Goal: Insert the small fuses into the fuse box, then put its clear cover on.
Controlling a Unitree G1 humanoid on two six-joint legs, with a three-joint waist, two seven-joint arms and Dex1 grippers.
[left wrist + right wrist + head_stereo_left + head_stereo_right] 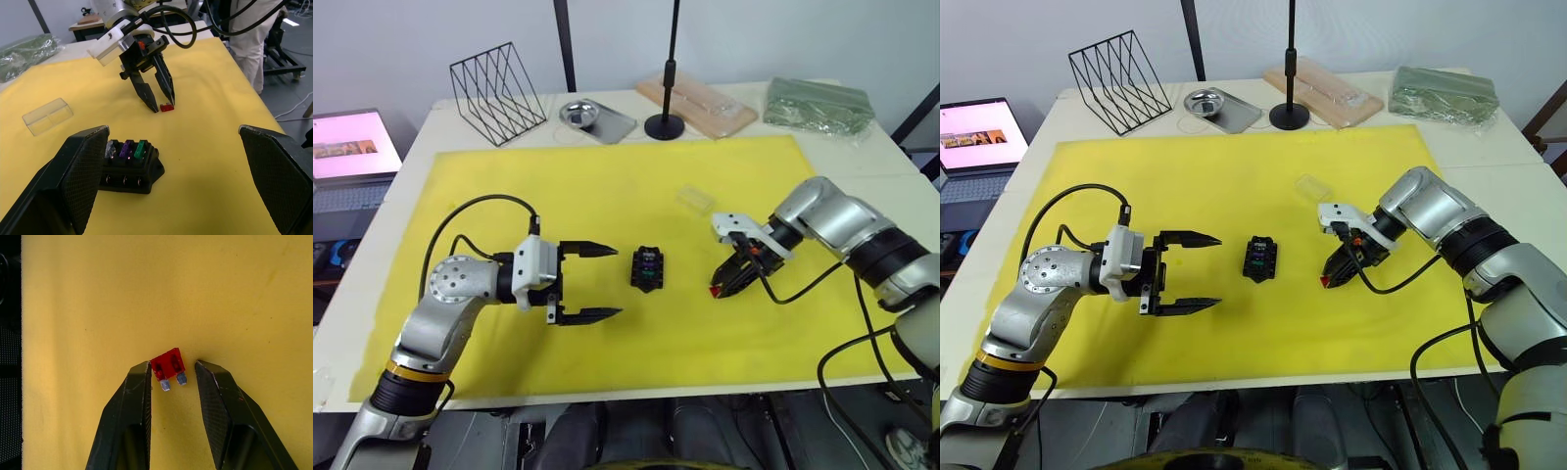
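Note:
The black fuse box [647,268] sits mid-mat with a grey fuse [110,149], a purple one [126,148] and a green one [141,149] standing in its slots. To its right a red fuse [167,363] lies flat on the yellow mat [607,186]. My right gripper [718,287] points down at it, open, one fingertip on each side and a small gap on one side. My left gripper [617,281] hovers wide open just left of the box, holding nothing. The clear cover [695,200] lies on the mat behind the right gripper.
Along the table's back edge stand a wire rack [496,93], a metal tray [592,117], a black stand base [665,125], a wooden board in a clear tray [697,103] and a green bag [818,103]. A laptop [347,147] sits at the far left.

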